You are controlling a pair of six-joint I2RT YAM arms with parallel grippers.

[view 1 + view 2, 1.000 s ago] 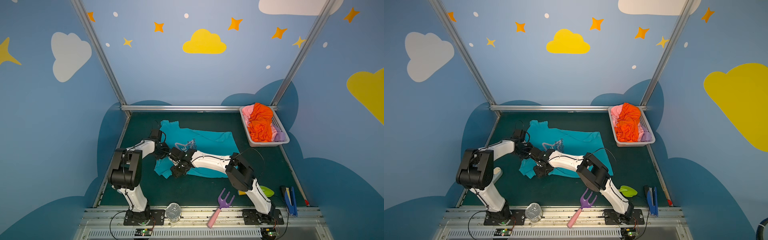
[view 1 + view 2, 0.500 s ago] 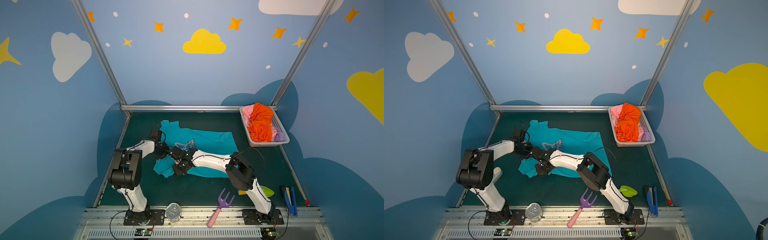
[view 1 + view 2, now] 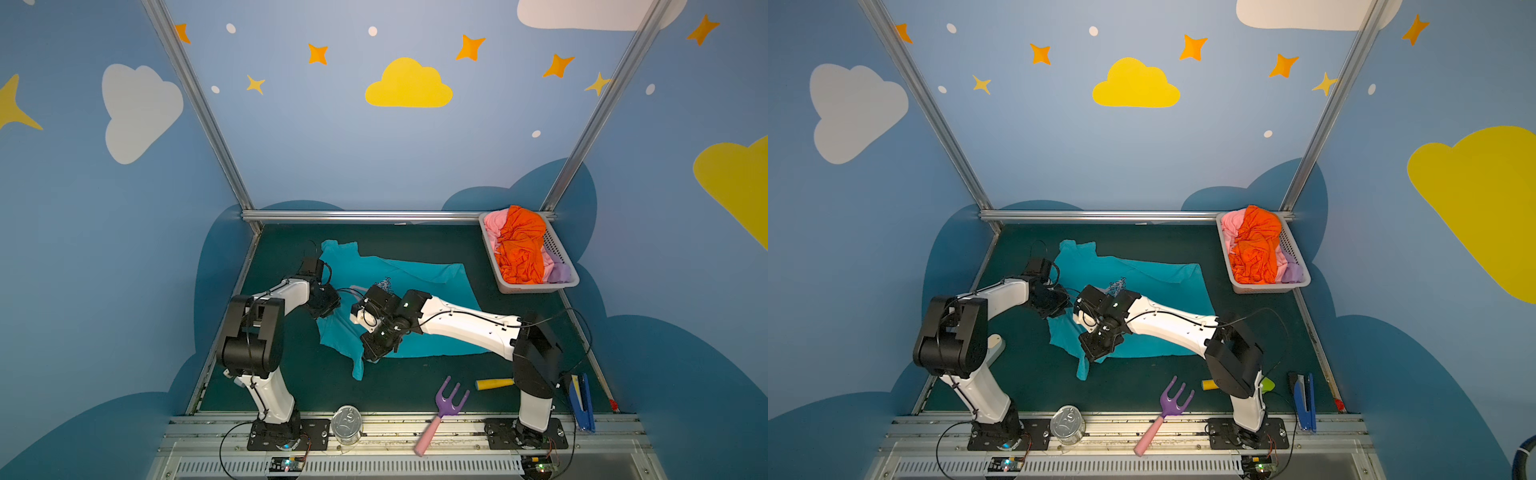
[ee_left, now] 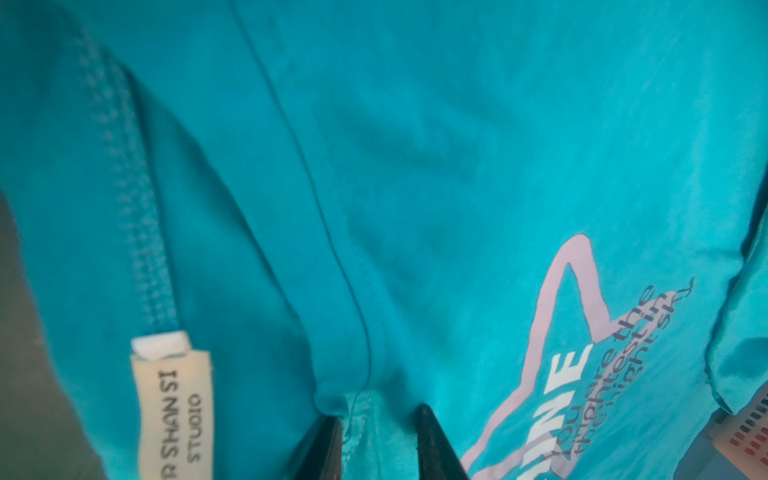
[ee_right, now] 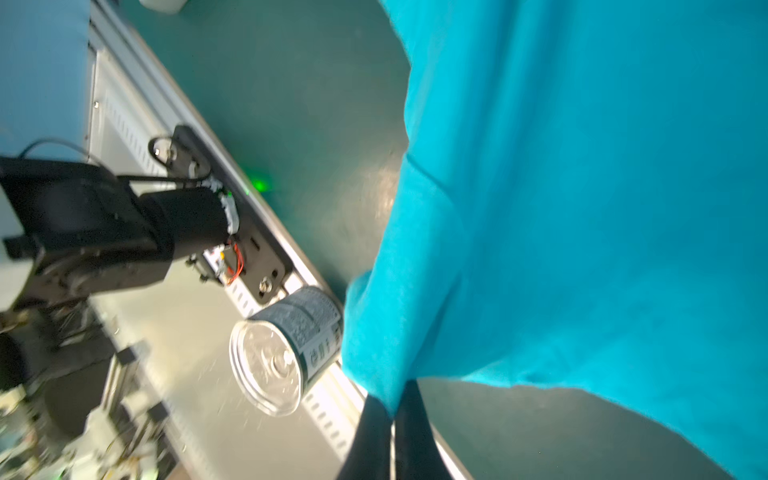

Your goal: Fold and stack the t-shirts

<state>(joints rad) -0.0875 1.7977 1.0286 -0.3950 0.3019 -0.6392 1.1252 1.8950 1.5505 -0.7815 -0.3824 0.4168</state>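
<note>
The teal t-shirt (image 3: 419,274) lies on the green mat (image 3: 291,386), in the middle of the table. Most of it is spread flat. It shows in both top views (image 3: 1154,274). Its left end is bunched up between the two arms, and one sleeve points to the near side.

The left gripper (image 3: 330,307) is down on the left end of the teal t-shirt. In the left wrist view (image 4: 378,415) its two black fingers (image 4: 328,449) sit a little apart, and a small fold of teal cloth is pinched between them. A white tag (image 4: 174,407) with letters on it sits close by. The print (image 4: 561,374), a pink star line with white letters, is on the other side of the fingers.

The right gripper (image 3: 372,353) reaches across to the near left edge of the teal t-shirt. In the right wrist view (image 5: 392,395) its fingers (image 5: 370,436) are squeezed tight together, with the edge of the teal cloth caught between them.

A white basket (image 3: 536,289) stands in the far right corner. The orange t-shirt (image 3: 519,249) is piled on top in it. The pink t-shirt (image 3: 492,226) peeks out at the far side, and the lilac t-shirt (image 3: 559,272) at the near right side.

Along the near edge sit a tin can (image 3: 347,424), a purple toy rake (image 3: 446,405) with a pink handle, and a blue stapler (image 3: 582,403) at the right.
</note>
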